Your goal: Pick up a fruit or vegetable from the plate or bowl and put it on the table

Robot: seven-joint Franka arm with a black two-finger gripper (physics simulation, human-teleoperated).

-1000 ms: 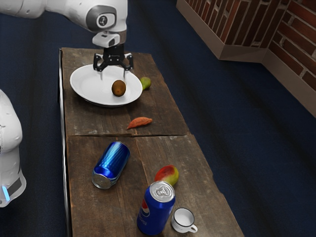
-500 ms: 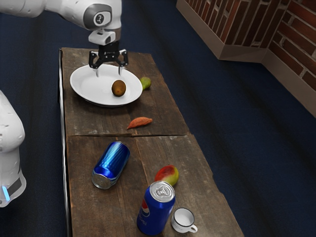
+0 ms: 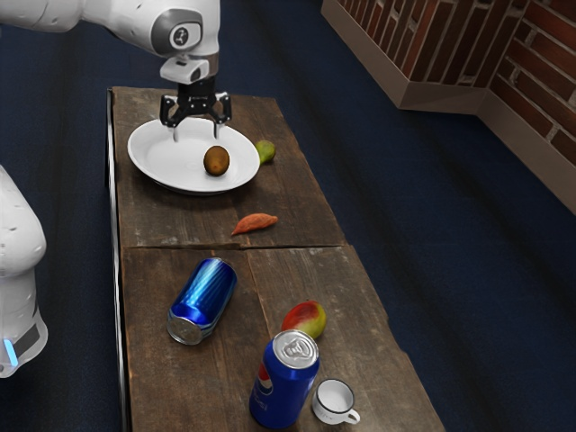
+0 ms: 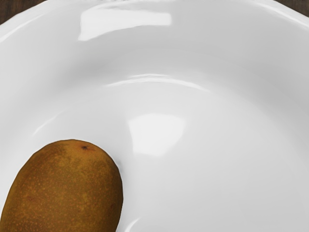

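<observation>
Wooden table [image 3: 180, 220] on dark blue floor [image 3: 486, 279], brick wall [image 3: 531, 72] toward exterior view's 2 o'clock. My gripper [image 3: 195, 134] open, fingers spread, over white plate [image 3: 155, 166]. Brown fruit [image 3: 216, 161] lies on plate, toward 4 o'clock from its centre, exterior view. Same view, around plate: green fruit [image 3: 266, 151] at 3 o'clock, just beside rim; tipped blue can [image 3: 202, 301] at 6.

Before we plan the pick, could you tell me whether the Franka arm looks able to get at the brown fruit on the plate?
Probably yes: the open hand hangs above the white plate, and nothing covers the brown fruit, though the hand likely needs to shift sideways before lowering.
</observation>
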